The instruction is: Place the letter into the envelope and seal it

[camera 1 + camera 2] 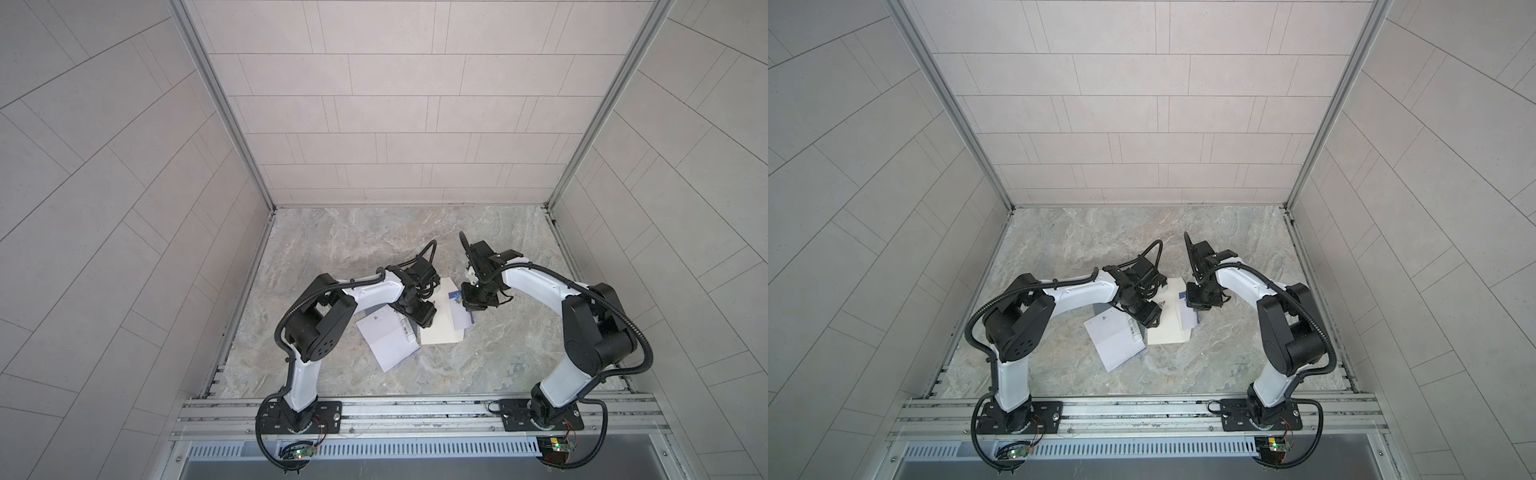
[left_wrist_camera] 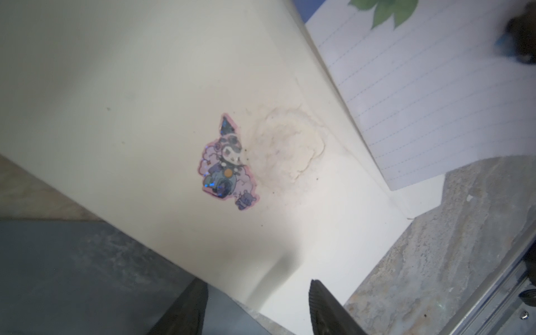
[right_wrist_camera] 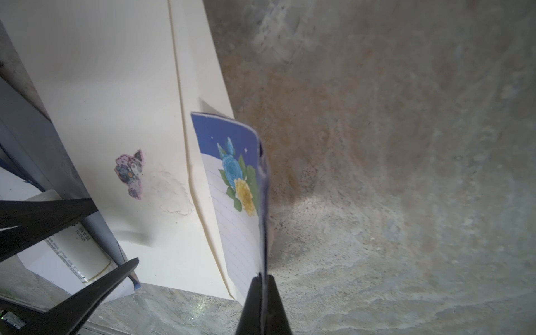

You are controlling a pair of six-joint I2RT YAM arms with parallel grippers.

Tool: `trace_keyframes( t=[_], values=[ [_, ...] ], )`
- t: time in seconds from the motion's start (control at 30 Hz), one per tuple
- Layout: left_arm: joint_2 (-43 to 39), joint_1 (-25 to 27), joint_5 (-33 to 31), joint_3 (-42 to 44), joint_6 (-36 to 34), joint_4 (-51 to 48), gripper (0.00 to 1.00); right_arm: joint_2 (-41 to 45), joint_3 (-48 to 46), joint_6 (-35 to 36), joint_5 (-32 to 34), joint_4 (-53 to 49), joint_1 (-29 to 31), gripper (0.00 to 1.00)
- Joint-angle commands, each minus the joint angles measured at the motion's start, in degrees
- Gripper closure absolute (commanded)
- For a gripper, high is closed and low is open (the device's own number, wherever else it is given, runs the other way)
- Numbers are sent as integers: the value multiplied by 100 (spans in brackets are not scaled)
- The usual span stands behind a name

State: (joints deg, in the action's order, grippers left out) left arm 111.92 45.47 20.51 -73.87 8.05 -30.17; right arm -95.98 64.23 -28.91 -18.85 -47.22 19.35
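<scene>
while the cream envelope (image 1: 440, 332) (image 1: 1169, 332) lies flat near the middle of the marbled bench (image 1: 374, 249), the letter (image 1: 459, 313) (image 1: 1187, 311) sits over its right-hand part, between the two arms. the right wrist view shows the right gripper (image 3: 262, 280) with its fingers closed tight on the letter (image 3: 240, 232), pinching one edge so the sheet stands nearly edge-on. it is lined paper with a blue band and blue and yellow flowers at the far end. its long side runs just beside a raised crease of the envelope (image 3: 116, 87). most of the letter is out in the open, and whether any of it has gone inside cannot be told.

the left gripper (image 2: 258, 285) hangs over the envelope's left edge with its fingers (image 2: 319, 301) clearly apart. the edge of the envelope (image 2: 116, 116) lies in the gap between them, slightly curled, but contact cannot be made out. a small cartoon sticker (image 2: 227, 165) (image 3: 130, 174) is stuck on the envelope's face, beside a rough, scuffed patch, and the letter (image 2: 435, 101) shows beyond the crease.

left of the envelope, in both top views, a pale sheet (image 1: 386, 340) (image 1: 1113, 340) lies tilted on the bench, and a white tube (image 1: 406, 328) (image 1: 1134, 328) (image 3: 75, 249) with printed text rests on its side on that sheet, just beside the envelope.
</scene>
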Motion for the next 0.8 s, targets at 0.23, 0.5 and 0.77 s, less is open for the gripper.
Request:
trace_keyframes(
  t=[0.23, 0.5, 0.77],
  values=[
    [301, 33, 104, -40, -54, 142, 37, -345, 423, -247, -17, -494, 64, 100],
    [365, 32, 176, -93, -54, 170, 37, -549, 373, -250, -229, -291, 63, 100],
    [410, 31, 164, -153, -32, 174, 37, -659, 206, -136, -374, 9, 68, 100]
  ],
)
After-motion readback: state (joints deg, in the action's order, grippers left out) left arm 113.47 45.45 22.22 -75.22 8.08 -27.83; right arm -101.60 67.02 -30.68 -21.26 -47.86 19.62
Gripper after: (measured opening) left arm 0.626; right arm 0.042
